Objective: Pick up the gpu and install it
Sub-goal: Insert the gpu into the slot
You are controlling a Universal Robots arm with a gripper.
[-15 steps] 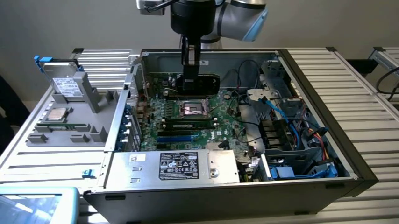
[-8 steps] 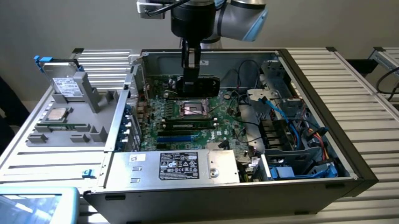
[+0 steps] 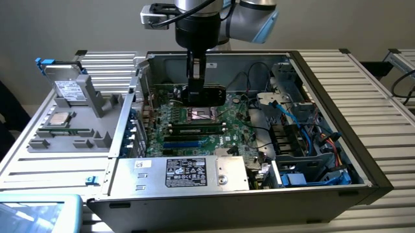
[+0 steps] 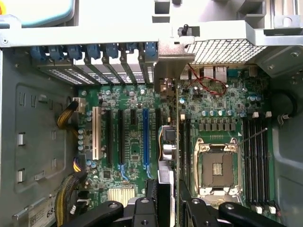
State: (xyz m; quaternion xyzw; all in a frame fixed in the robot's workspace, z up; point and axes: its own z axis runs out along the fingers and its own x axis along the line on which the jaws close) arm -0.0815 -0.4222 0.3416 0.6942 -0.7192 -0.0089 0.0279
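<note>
Firmly pinched by the black metal gripper (image 3: 196,83) (image 4: 163,201), the flat green gpu (image 3: 206,95) (image 4: 168,147), with black cooler and silver bracket, hangs edge-down over the large green motherboard (image 3: 194,120) (image 4: 222,101). A long blue slot (image 4: 146,137) lies just beside it.

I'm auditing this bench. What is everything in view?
computer case: one, black, open, centre.
motherboard: one, green, inside the case.
power supply: one, silver, in the case beside the motherboard.
cables: several, blue, black, orange, inside the case.
parts stand: one, grey, exterior view's left of case.
hard drive: one, silver, upright on the stand.
processor chip: one, silver, flat on the stand.
graphics card: one, black, gripped above the motherboard.
gripper: one, black, shut on the graphics card.
arm: one, grey, above the case.
</note>
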